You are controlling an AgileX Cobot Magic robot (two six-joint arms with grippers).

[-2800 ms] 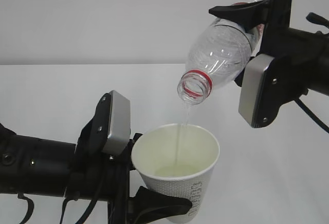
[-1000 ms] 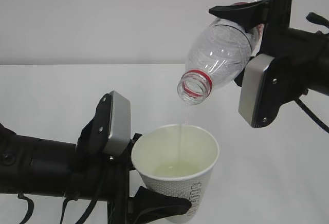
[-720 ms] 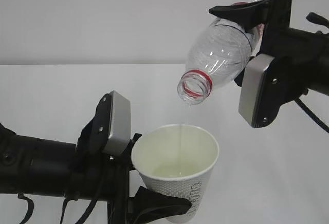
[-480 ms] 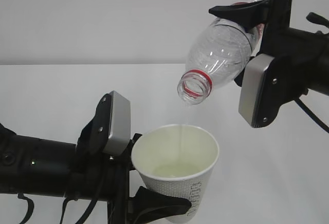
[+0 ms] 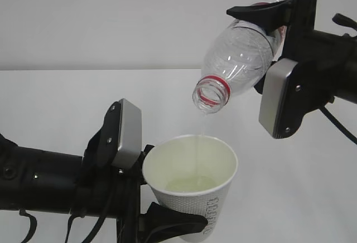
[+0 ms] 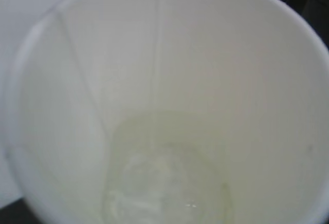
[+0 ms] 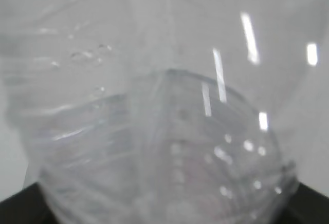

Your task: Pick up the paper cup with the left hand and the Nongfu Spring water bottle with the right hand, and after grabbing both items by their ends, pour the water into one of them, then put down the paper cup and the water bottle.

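The paper cup (image 5: pixel 192 162) is held upright at the lower centre, with my left gripper (image 5: pixel 178 216) shut on its lower part. One black finger (image 5: pixel 170 222) shows in front of the cup. Above it, the Nongfu Spring water bottle (image 5: pixel 240 59) tilts mouth-down to the left, and my right gripper (image 5: pixel 262 37) is shut on its rear end. A thin stream of water (image 5: pixel 199 137) falls from the red-ringed mouth into a pale pool (image 5: pixel 189 184). The left wrist view is filled by the cup's cream inside (image 6: pixel 164 70) and the pool (image 6: pixel 164 183). The bottle's clear ribbed wall (image 7: pixel 154 131) fills the right wrist view.
A white table (image 5: pixel 56 98) runs under both arms to a pale wall behind. The silver-grey plates of the left wrist (image 5: pixel 127 134) and the right wrist (image 5: pixel 281 98) stand close beside the cup and the bottle.
Both arms, the cup and the bottle stay where they were. The thin stream keeps falling into the cup.
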